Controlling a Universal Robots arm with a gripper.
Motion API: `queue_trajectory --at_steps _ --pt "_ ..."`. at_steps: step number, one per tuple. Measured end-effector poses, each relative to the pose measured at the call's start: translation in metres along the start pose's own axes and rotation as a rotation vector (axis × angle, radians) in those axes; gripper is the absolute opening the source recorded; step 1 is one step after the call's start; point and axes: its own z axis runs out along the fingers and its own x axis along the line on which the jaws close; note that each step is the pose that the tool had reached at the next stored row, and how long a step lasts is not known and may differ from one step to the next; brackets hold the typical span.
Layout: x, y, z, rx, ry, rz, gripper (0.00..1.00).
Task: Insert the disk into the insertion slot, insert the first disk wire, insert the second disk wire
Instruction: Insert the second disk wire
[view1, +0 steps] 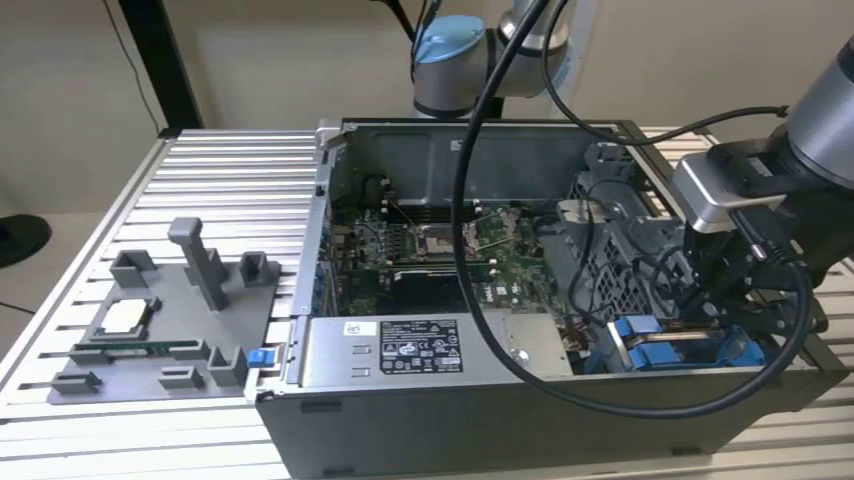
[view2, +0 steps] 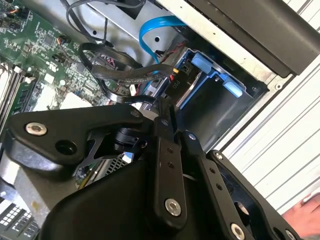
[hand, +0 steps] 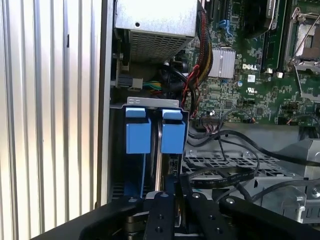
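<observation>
Inside the open computer case, the gripper (hand: 175, 192), fingers pressed together on something thin that cannot be made out, hangs directly over the drive bay (hand: 156, 131), where the disk (hand: 159, 150) sits edge-up between blue clips, its long axis running toward the gripper.

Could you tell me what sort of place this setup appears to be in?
Probably a robotics lab bench for computer-assembly trials: an open computer case sits on a slotted aluminium table, beside a grey fixture tray, with the robot arm reaching in.
</observation>
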Motion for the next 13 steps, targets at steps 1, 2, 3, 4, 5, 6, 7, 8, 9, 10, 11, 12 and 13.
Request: queue_trajectory --at_steps 1,2,3,4,5,6,7,8,9,10,11,12,13 --pt "-0.0001 0.0000 0.0004 0.0009 -0.0002 0.000 0.00" --pt "-0.0001 0.0000 0.0007 0.0024 -0.0001 -0.001 0.00" --pt "-0.0001 0.0000 0.0011 0.0039 0.0001 -0.001 0.00" --pt "-0.0001 0.0001 0.0015 0.0052 0.0001 -0.001 0.00" --pt "-0.0002 0.0001 0.0019 0.0062 0.0001 -0.001 0.00" --pt "-0.0004 0.0001 0.0022 0.0064 0.0002 -0.001 0.00" --pt "-0.0008 0.0000 0.0023 0.0066 0.0003 0.000 0.00" --pt "-0.0012 0.0001 0.0025 0.0069 0.0004 0.001 0.00" --pt "-0.0016 0.0001 0.0027 0.0071 0.0004 0.003 0.00" --pt "-0.0020 0.0001 0.0029 0.0073 0.0005 0.004 0.00" --pt "-0.0023 0.0001 0.0032 0.0075 0.0005 0.005 0.00" --pt "-0.0023 0.0001 0.0038 0.0078 0.0005 0.007 0.00" --pt "-0.0024 0.0001 0.0042 0.0080 0.0007 0.009 0.00"
